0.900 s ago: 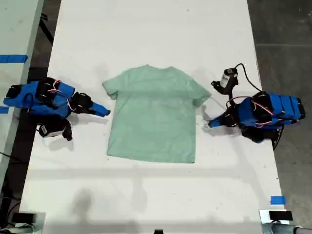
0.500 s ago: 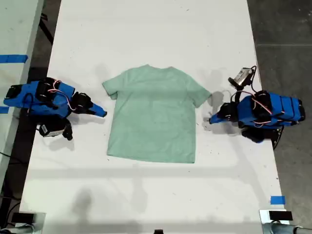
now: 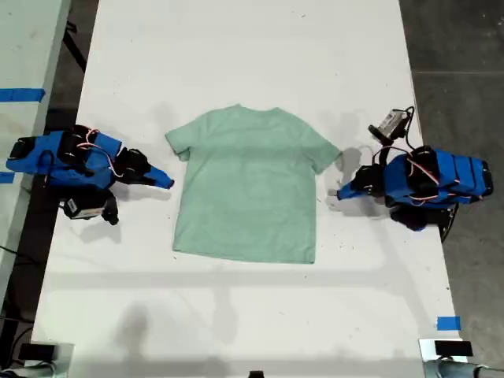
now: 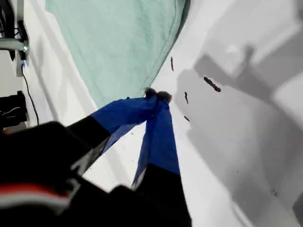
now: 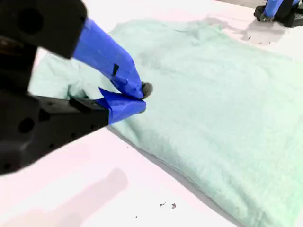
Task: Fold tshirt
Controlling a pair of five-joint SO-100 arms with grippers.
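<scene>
Since my first gripper [image 3: 340,194] has been drawn back a little and its wrist rolled, with my second gripper [image 3: 167,180] eased slightly away as well, the tshirt [image 3: 248,189] is left flat and unfolded at the middle of the table [image 3: 236,47], so no fold can be judged begun. One tshirt and two grippers are counted; both claws are seen closed to their tips, nothing held, each just beside a side edge of the cloth.

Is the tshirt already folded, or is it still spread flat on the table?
Spread flat. The exterior view shows the tshirt lying open on the table, both sleeves and the hem visible, with no layer turned over.
</scene>
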